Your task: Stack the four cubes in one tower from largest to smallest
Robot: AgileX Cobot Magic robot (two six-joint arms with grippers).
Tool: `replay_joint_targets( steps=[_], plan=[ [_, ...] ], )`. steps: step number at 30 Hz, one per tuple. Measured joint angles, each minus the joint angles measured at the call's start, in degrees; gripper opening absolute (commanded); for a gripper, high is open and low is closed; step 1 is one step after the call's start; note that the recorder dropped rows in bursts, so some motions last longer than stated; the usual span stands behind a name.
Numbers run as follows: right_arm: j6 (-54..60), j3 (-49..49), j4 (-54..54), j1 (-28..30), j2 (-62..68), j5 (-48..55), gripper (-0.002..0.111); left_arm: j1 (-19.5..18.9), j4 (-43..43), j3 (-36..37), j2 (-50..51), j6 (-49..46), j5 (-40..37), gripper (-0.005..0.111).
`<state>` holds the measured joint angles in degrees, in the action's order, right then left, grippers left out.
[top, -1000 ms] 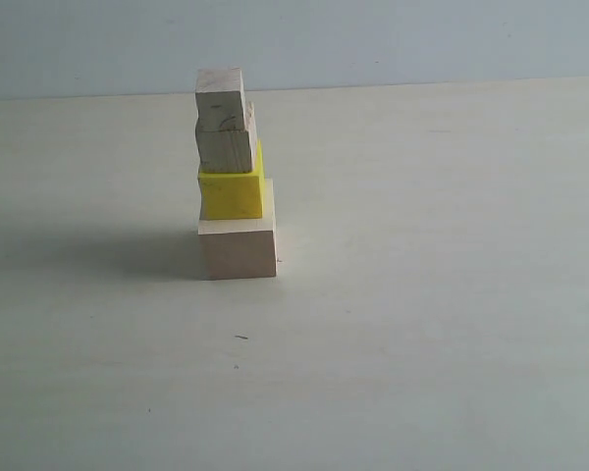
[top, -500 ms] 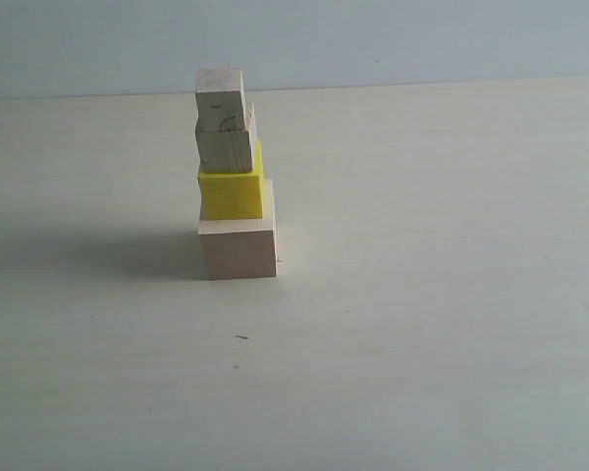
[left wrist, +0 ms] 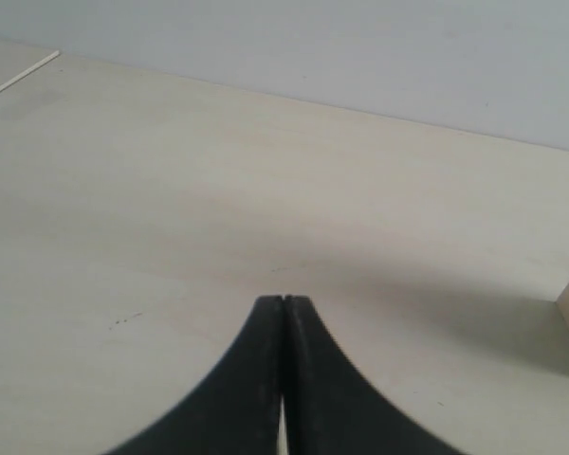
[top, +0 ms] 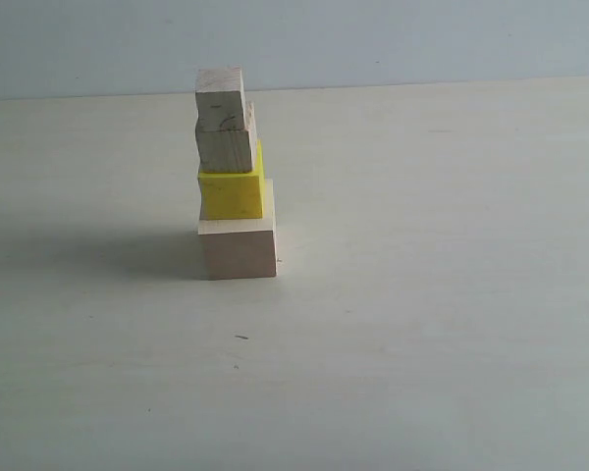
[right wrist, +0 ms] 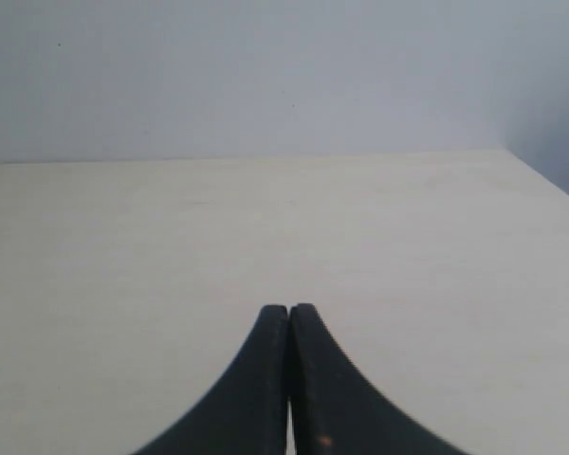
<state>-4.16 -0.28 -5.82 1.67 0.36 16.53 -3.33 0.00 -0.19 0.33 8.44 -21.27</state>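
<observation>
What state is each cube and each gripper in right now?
Large pale cube: at the bottom, carrying the others.
Yellow cube: stacked on the large pale cube.
Medium wooden cube: stacked on the yellow cube.
Small wooden cube: on top, nothing on it.
Left gripper: shut, empty.
Right gripper: shut, empty.

The tower stood complete and upright on the table, left of the middle in the exterior view. At its base sat the large pale wooden cube, flat on the table. On it rested the bright yellow cube, set toward the base's left edge. Above that came the medium grainy wooden cube, with a dark mark near its upper edge, and on top the small wooden cube, offset slightly left.
</observation>
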Motion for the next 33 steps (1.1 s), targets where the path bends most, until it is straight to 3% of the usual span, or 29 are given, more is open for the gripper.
replay_joint_targets(
  steps=[33],
  plan=[
    [0.0,0.0,-0.1,0.0,0.0,2.9,0.0,0.0,0.0,0.0,0.0,0.0,-0.1,0.0]
  ],
)
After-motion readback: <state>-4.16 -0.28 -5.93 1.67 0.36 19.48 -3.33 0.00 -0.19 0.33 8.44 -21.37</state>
